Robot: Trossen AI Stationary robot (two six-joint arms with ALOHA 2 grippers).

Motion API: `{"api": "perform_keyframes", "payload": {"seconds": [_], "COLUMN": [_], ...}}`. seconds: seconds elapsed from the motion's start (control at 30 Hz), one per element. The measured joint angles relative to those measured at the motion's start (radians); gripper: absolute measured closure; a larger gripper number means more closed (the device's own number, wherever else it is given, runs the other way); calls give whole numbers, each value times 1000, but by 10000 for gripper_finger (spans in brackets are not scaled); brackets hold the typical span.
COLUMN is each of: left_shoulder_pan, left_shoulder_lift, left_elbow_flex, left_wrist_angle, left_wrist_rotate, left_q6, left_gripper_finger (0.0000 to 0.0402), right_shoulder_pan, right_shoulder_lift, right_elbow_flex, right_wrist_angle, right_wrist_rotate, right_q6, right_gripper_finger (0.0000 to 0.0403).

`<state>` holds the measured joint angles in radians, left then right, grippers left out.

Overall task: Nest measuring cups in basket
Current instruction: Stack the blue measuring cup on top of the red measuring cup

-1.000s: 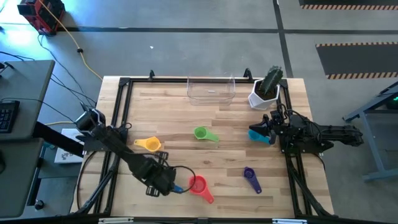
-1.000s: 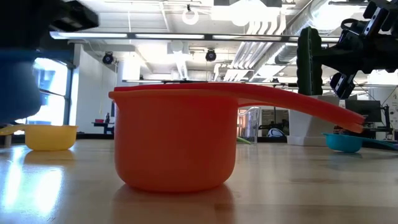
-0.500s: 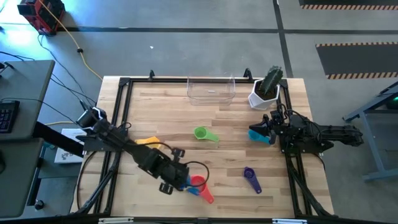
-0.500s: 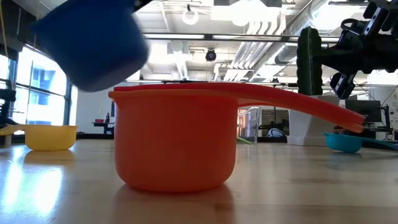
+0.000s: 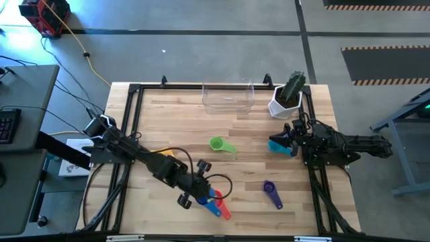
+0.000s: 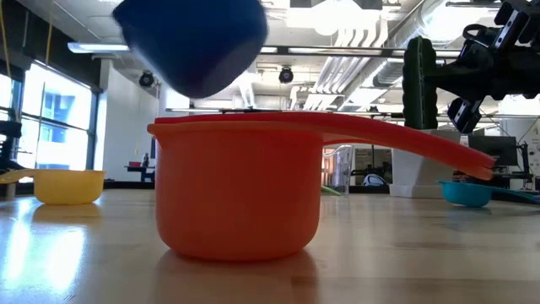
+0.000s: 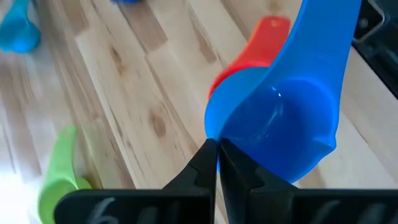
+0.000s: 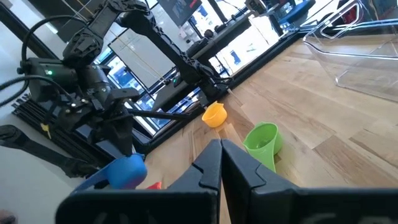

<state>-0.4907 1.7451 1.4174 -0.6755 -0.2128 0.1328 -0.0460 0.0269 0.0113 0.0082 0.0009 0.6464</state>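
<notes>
Left gripper [image 5: 199, 195] clamped on the blue cup [image 5: 209, 204], holding it in the air directly above the red cup [image 6: 239, 187]. Red cup sits on the table [image 5: 248, 134], well apart from the basket [image 5: 228, 96]. Green cup [image 5: 217, 144] lies between red cup and basket. Right gripper [image 5: 290, 139] waits high above the teal cup [image 5: 279, 146], fingers pressed together, empty.

Glossy smooth plastic blue cup [image 7: 280, 118] and red cup [image 6: 240, 190] above a pale, matt wooden table [image 5: 235, 128].
</notes>
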Motion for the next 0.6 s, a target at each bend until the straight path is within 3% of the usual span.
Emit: {"api": "perform_keyframes", "payload": {"seconds": [0.6], "left_shoulder_pan": [34], "left_shoulder_lift": [104], "left_elbow_flex": [1], "left_wrist_angle": [72], "left_wrist_rotate": [79], "left_q6": [89], "left_gripper_finger": [401], "right_shoulder_pan": [0], "right_shoulder_lift": [15], "right_elbow_flex": [0], "right_wrist_angle": [-1], "right_wrist_rotate": [-4], "right_q6": [3], "right_gripper_finger": [402]}}
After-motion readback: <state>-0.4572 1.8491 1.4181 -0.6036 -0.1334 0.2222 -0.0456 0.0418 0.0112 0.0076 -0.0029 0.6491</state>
